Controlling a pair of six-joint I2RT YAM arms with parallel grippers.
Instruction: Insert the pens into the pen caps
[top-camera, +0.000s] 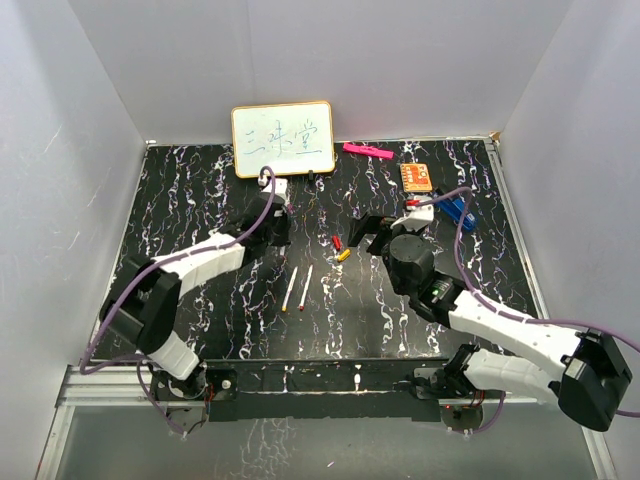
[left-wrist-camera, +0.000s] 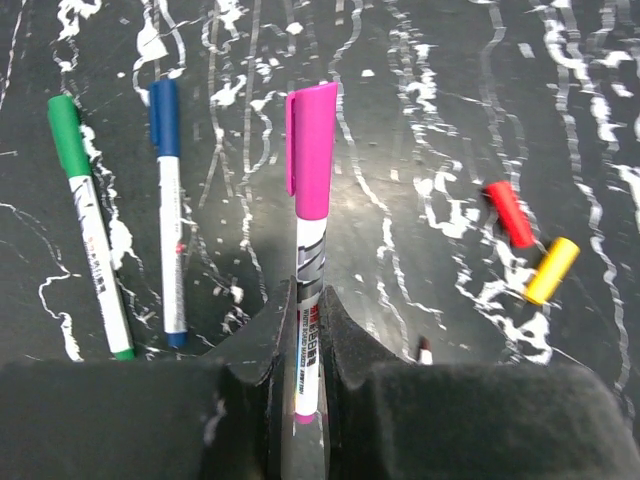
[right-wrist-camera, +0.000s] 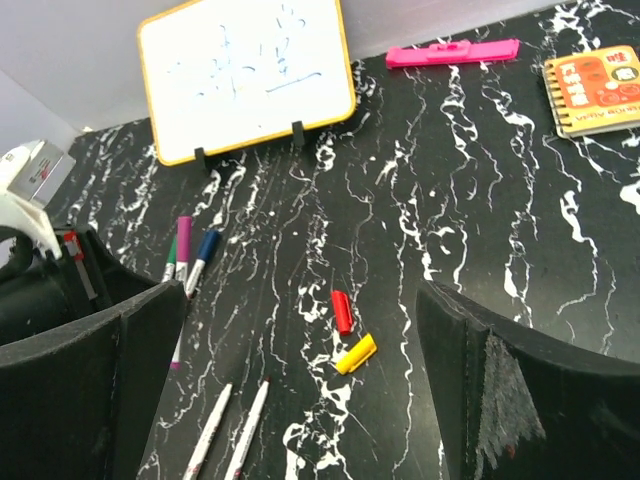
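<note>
My left gripper (left-wrist-camera: 305, 300) is shut on a white pen (left-wrist-camera: 310, 330) that wears a purple cap (left-wrist-camera: 311, 150); it shows in the top view (top-camera: 280, 225) too. A green-capped pen (left-wrist-camera: 88, 225) and a blue-capped pen (left-wrist-camera: 168, 210) lie to its left. A red cap (left-wrist-camera: 510, 213) and a yellow cap (left-wrist-camera: 551, 270) lie loose to the right. My right gripper (right-wrist-camera: 300, 300) is open and empty above the red cap (right-wrist-camera: 342, 311) and yellow cap (right-wrist-camera: 356, 353). Two uncapped pens (top-camera: 290, 290) (top-camera: 306, 283) lie side by side nearer the arms.
A small whiteboard (top-camera: 283, 139) stands at the back. A flat pink bar (top-camera: 367, 151), an orange booklet (top-camera: 417, 177) and a blue clip-like object (top-camera: 460, 210) lie at the back right. White walls close in the black marbled table (top-camera: 200, 310).
</note>
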